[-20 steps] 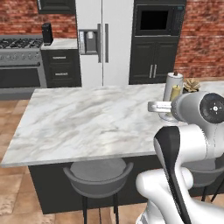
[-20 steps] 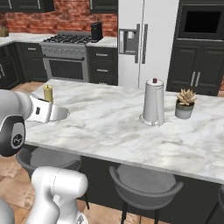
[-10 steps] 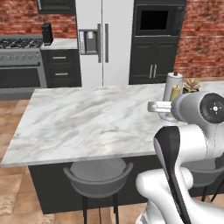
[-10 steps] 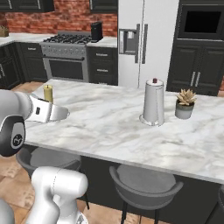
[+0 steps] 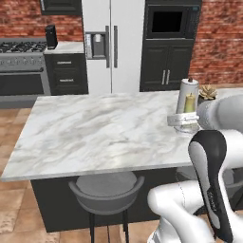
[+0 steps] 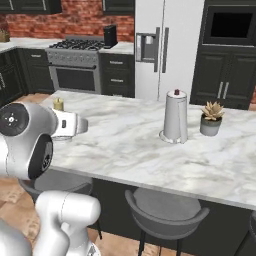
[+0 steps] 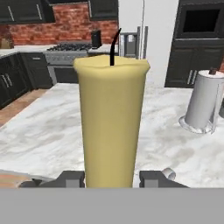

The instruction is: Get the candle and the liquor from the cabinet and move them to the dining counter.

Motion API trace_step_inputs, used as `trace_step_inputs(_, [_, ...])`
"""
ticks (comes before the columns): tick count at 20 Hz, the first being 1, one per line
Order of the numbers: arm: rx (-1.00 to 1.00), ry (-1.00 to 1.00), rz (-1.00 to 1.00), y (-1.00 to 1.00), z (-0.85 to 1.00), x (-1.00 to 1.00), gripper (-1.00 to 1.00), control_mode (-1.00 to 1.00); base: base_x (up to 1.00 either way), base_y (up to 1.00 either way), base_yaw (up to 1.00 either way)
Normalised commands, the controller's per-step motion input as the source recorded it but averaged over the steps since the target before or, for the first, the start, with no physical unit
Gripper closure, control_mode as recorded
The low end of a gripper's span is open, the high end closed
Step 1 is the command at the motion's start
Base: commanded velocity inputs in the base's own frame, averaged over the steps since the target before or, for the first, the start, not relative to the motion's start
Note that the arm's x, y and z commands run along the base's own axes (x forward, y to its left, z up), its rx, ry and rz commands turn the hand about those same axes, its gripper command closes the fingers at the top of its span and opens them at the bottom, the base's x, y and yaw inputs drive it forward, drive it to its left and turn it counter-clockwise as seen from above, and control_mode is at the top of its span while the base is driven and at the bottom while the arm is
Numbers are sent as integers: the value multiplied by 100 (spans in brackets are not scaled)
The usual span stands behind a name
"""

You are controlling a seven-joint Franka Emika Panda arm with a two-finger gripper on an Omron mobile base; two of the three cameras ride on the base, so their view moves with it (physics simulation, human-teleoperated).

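Pale-yellow candle (image 7: 111, 122) upright, clamped between gripper (image 7: 113, 178) fingertips, over near edge of dining counter (image 5: 99, 128). Risks: release too close to edge drops candle off; tilted release tips it; liquor fetch remains.

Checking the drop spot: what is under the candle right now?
Marble of the dining counter spreads below and behind the candle. The candle's base, with any saucer, is cut off at the frame bottom between the gripper fingertips.

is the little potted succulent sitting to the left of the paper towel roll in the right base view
No, the small potted succulent stands to the right of the tall paper towel roll on the white-grey marble counter.
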Motion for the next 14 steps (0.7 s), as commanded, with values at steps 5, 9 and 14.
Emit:
trace_step_inputs(5, [-1, 8, 84, -15, -24, 8, 100, -100, 0, 0, 0])
trace_step_inputs(9, [-1, 11, 86, -12, -31, 13, 100, -100, 0, 0, 0])
trace_step_inputs(14, [0, 10, 70, -16, -30, 25, 100, -100, 0, 0, 0])
